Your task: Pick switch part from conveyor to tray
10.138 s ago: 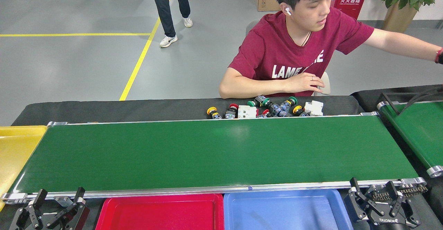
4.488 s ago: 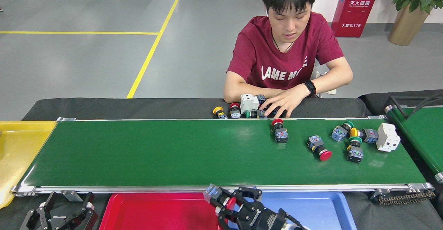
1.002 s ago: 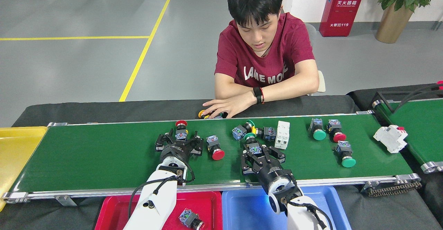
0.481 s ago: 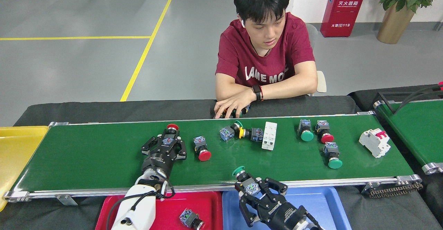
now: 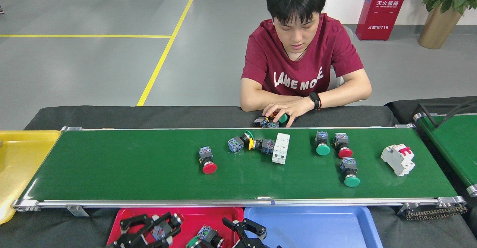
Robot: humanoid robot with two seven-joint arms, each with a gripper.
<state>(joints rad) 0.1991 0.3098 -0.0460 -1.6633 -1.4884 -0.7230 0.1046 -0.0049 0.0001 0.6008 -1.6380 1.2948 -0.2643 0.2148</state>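
Both arms are low over the trays at the near edge of the view. The left end effector sits above the red plastic tray with its black fingers closed around a switch part with a blue-and-grey body and a red cap. The right end effector hangs spread apart and holds nothing, at the seam between the red tray and the blue plastic tray. Just to its left lie two released parts in the red tray.

Beyond both end effectors lies the long dark-green conveyor with silver rails, carrying the remaining parts. The nearest candidate is the red-capped push-button switch, ahead of and between the two end effectors, its long axis running roughly fore-and-aft with the cap toward the robot. The right arm, being free, is judged better placed for it. Further right sit a cluster of switches, a white breaker block and several more.
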